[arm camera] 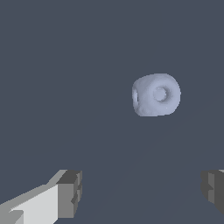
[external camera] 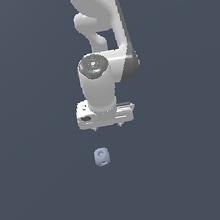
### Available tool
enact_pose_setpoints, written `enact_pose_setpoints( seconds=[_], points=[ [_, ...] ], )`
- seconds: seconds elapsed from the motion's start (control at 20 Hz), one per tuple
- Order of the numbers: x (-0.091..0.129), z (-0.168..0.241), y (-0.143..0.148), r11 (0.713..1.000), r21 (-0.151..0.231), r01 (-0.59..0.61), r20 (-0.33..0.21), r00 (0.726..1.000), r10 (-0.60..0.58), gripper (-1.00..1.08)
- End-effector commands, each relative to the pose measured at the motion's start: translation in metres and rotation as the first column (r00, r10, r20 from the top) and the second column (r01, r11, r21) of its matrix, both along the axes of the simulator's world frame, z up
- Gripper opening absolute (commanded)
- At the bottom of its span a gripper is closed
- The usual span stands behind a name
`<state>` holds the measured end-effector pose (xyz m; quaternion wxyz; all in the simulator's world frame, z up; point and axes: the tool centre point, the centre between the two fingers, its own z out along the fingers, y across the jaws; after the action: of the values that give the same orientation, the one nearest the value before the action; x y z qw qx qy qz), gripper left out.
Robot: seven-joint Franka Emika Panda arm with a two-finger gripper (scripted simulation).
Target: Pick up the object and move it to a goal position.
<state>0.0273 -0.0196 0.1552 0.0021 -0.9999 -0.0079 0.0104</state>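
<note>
The pincer (external camera: pixel 107 126) is hanging wide and empty near the object (external camera: pixel 103 156); grasping and carrying are both remaining

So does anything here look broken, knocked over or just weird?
Nothing stands out. The small lavender block sits intact on the plain dark floor, and the claw hangs open above it, touching nothing. The block does show small ring marks, which look like part of its shape rather than damage.

Arm (external camera: pixel 97 13) cut off by exterior view's top edge; one finger (arm camera: pixel 214 190) cropped in wrist view.
</note>
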Motion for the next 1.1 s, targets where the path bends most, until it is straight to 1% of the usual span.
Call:
enact_pose_setpoints(
  seconds=[0.0,0.3,0.5,0.75,1.05],
  points=[
    [0.01,-0.007,-0.006,1.0,-0.001,-0.015,0.002,1.0,0.015,1.0],
    [0.04,-0.031,-0.024,0.998,-0.002,-0.062,0.01,0.998,0.062,1.0],
    [0.055,-0.046,-0.035,0.996,-0.003,-0.087,0.015,0.996,0.088,1.0],
    [0.066,-0.059,-0.044,0.994,-0.004,-0.108,0.019,0.994,0.108,1.0],
    [0.071,-0.065,-0.049,0.993,-0.004,-0.119,0.021,0.993,0.119,1.0]
  ],
)
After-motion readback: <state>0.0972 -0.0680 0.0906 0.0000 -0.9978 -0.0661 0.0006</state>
